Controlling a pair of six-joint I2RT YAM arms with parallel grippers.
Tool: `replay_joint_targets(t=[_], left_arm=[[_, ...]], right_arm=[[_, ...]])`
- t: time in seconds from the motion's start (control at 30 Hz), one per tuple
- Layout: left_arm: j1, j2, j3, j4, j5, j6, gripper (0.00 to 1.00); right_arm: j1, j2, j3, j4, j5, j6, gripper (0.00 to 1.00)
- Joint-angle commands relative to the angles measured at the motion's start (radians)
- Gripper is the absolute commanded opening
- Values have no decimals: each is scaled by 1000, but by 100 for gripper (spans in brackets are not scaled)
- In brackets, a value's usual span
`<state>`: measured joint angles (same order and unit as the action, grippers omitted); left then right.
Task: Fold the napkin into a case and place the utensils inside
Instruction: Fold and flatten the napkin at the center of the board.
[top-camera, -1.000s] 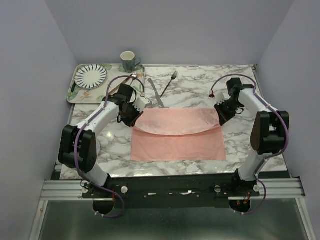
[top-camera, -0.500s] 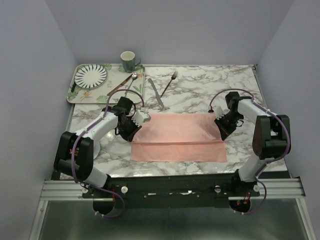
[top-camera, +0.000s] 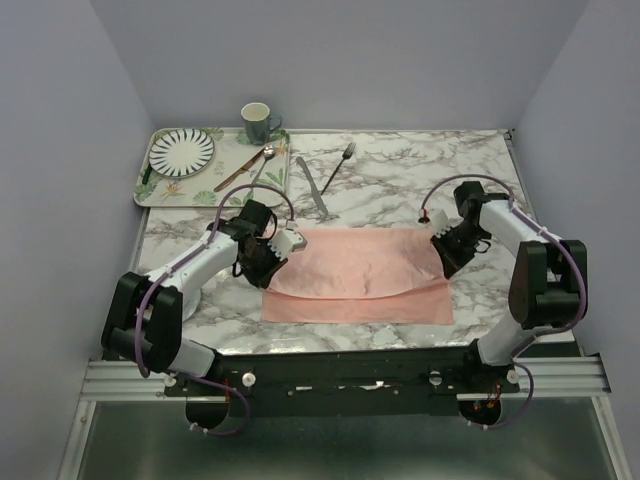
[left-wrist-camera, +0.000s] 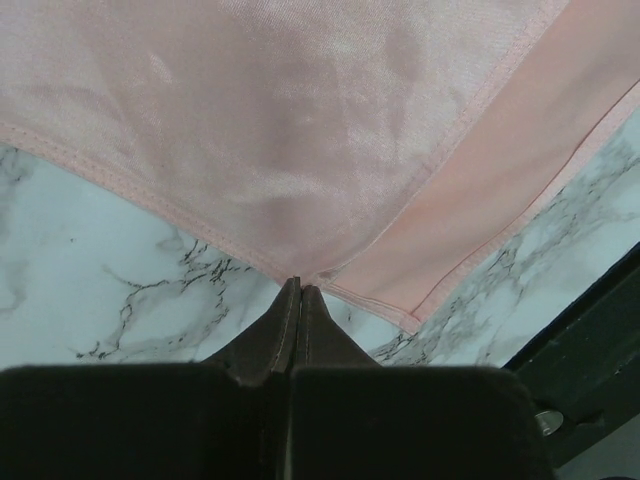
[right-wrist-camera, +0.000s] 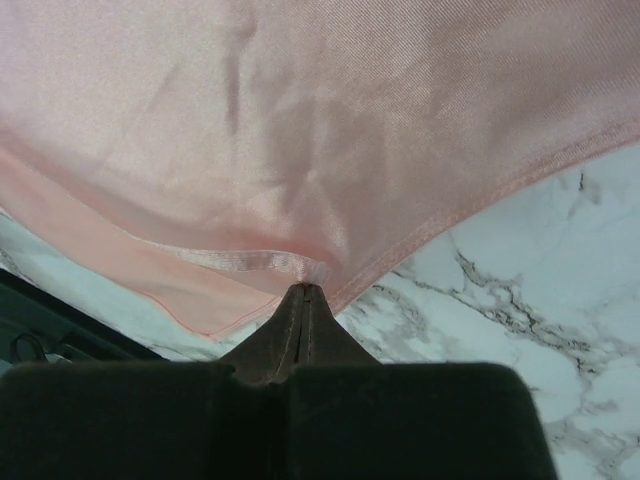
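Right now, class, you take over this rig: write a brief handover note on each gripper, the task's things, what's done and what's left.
Left gripper: fingers shut on a napkin corner.
Right gripper: shut on the opposite corner.
Fork and knife lie on the table beyond the napkin.
Done: first fold partly laid, upper layer short of the near edge.
Left: finish folding, slip fork and knife inside.

We see the napkin on the bench, toward its front, knife and fork behind it, and the tray far left carrying the plate.
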<state>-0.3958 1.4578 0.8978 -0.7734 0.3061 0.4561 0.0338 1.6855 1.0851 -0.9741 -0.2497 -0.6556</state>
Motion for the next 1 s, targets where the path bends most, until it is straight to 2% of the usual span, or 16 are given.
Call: replay_joint_targets(t=[0.0, 0.23, 0.47, 0.97], left_arm=[[0, -73, 3, -47, -10, 10, 0], [-2, -126, -36, -76, 22, 1, 0], [-35, -122, -60, -79, 22, 3, 0], [-81, -125, -74, -70, -24, 16, 0]], right_arm=[[5, -95, -24, -67, -33, -21, 1], [3, -141, -105, -54, -3, -38, 1], [3, -115, -168, -23, 1, -41, 1], [3, -124, -131, -80, -25, -52, 1]])
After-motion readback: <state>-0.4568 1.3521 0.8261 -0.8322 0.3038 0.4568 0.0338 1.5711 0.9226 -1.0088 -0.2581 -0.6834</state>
